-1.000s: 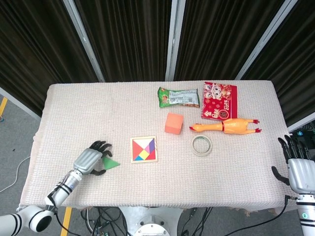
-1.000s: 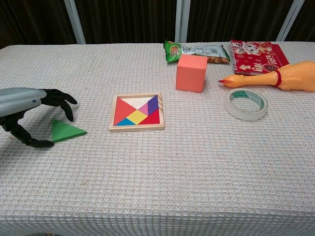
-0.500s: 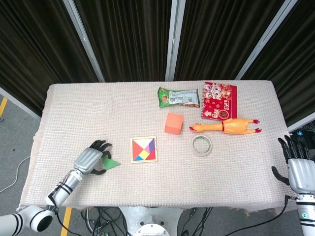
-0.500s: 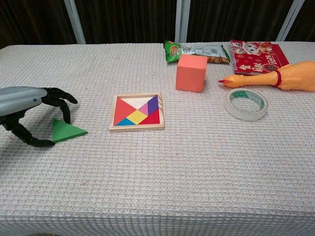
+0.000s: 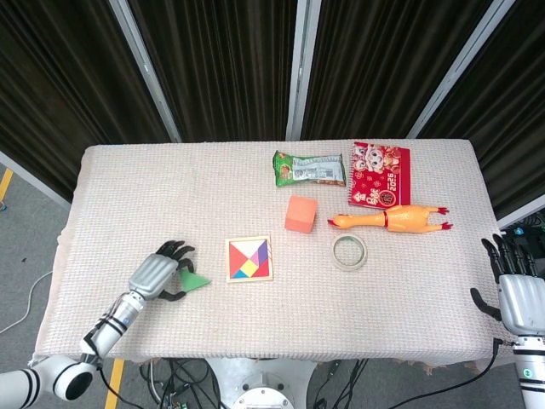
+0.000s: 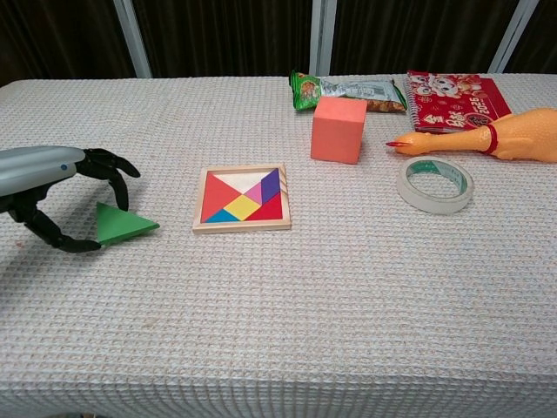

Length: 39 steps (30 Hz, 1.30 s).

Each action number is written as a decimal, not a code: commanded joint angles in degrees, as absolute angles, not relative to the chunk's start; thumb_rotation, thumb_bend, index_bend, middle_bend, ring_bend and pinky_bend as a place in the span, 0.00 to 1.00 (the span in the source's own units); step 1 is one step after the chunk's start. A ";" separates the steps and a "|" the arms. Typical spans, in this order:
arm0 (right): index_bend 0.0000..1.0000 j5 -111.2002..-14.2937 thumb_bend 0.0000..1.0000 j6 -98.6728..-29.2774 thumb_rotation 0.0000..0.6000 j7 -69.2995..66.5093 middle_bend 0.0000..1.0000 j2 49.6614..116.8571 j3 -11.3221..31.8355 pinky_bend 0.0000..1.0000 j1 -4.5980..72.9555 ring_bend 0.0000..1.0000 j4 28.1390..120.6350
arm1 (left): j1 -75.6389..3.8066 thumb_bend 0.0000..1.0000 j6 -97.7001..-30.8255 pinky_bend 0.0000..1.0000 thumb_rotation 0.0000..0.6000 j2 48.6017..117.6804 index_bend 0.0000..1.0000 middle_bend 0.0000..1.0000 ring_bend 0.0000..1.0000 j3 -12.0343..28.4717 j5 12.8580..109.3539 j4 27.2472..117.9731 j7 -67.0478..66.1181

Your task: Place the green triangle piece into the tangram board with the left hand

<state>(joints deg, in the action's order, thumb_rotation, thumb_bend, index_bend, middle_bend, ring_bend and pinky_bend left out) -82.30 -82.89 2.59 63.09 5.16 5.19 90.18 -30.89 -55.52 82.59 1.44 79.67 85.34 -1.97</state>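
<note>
**Left hand pinching green triangle, near front-left of table**

Left hand (image 6: pixel 52 187) is at the front-left part of the table (image 5: pixel 153 179), palm down, thumb and one finger curled around the green triangle (image 6: pixel 122 225). Chest view: thumb under/at the near edge of the piece, just one other fingertip on its far edge, so it's clamped on the triangle. The triangle looks tilted, its right tip pointing toward the board; can't tell if it's fully off the cloth or one edge is touching.

Head view shows the same: left hand (image 5: pixel 156 276) over the green triangle (image 5: pixel 195 280), piece sticking out on the side facing the board.

Tangram board (image 6: pixel 242 198) sits just right of the triangle, apart from it, around the middle of the table toward the front edge. One white bare slot shows at the board's top; the rest is filled with coloured pieces.

Right hand (image 5: pixel 518 290) is off the table past the front-right corner, fingers spread apart, holding nothing. Not visible in the chest view.

Other stuff, all on the right half toward the back edge: orange cube (image 6: pixel 338 129), tape roll (image 6: pixel 434 185), rubber chicken (image 6: pixel 487 138), snack packet (image 6: pixel 348 89), red booklet (image 6: pixel 456 97).
</note>
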 commanded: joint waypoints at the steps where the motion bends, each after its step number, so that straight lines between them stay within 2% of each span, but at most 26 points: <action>1: 0.00 -82.56 0.21 -83.32 1.00 2.53 0.00 62.95 5.26 0.00 5.11 0.00 90.40 | -31.96 0.22 -53.79 0.07 1.00 82.05 0.48 0.12 0.00 2.83 78.00 86.26 -0.23; 10: 0.00 -82.50 0.20 -83.49 1.00 2.03 0.00 62.31 5.56 0.00 5.13 0.00 91.07 | -34.29 0.22 -52.62 0.07 1.00 81.56 0.48 0.12 0.00 7.11 68.45 91.75 -7.77; 18: 0.00 -82.88 0.20 -83.66 1.00 1.65 0.00 61.98 5.84 0.00 5.41 0.00 91.65 | -36.82 0.23 -54.61 0.06 1.00 84.44 0.51 0.13 0.00 10.23 57.32 94.11 -17.22; 30: 0.00 -83.00 0.21 -84.12 1.00 0.52 0.00 61.60 5.82 0.00 5.12 0.00 91.45 | -41.90 0.28 -62.50 0.05 1.00 89.74 0.52 0.15 0.00 14.17 39.27 99.23 -30.44; 39: 0.00 -82.69 0.21 -84.09 1.00 -0.10 0.00 61.65 5.77 0.00 4.91 0.00 90.95 | -45.26 0.28 -67.17 0.05 1.00 95.14 0.53 0.15 0.00 16.54 32.45 98.01 -34.53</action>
<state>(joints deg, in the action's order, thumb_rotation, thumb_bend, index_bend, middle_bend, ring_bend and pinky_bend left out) -82.70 -84.09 -0.10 61.65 5.77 4.92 90.96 -44.58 -66.54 94.26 16.03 33.30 98.50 -33.89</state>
